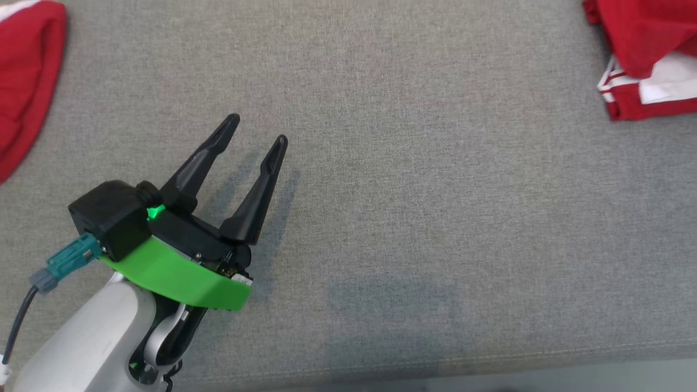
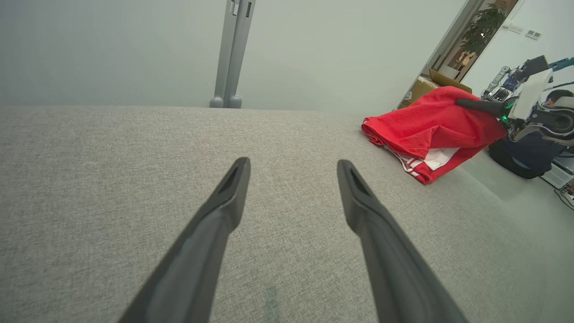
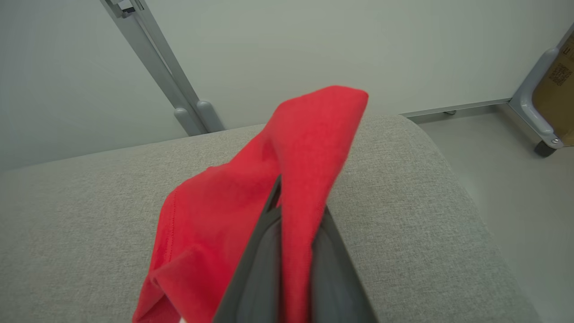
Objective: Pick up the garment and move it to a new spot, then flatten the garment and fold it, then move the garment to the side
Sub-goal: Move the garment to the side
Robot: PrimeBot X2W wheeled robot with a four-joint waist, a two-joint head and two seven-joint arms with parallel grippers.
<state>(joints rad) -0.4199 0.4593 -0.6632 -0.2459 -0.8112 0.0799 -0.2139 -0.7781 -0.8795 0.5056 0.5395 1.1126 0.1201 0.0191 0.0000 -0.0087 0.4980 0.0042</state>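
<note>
Head view: red cloth [image 1: 27, 71] at the far left edge of the grey cushion [image 1: 435, 218], then left gripper [image 1: 258, 129], fingers spread and empty, over bare upholstery. Well apart from it, at the far right corner, the garment [image 1: 642, 38] lies bunched, red with white trim. Right wrist view: right gripper [image 3: 293, 215] pinched together on a red fold of it.

A grey fabric cushion [image 1: 435, 218] spreads wide. Behind it, a grey metal post [image 2: 233, 49] stands against a pale wall [image 2: 112, 45]. A cardboard box [image 3: 556, 85] shows past the cushion's end, and a leafy plant [image 2: 486, 24] stands farther off.
</note>
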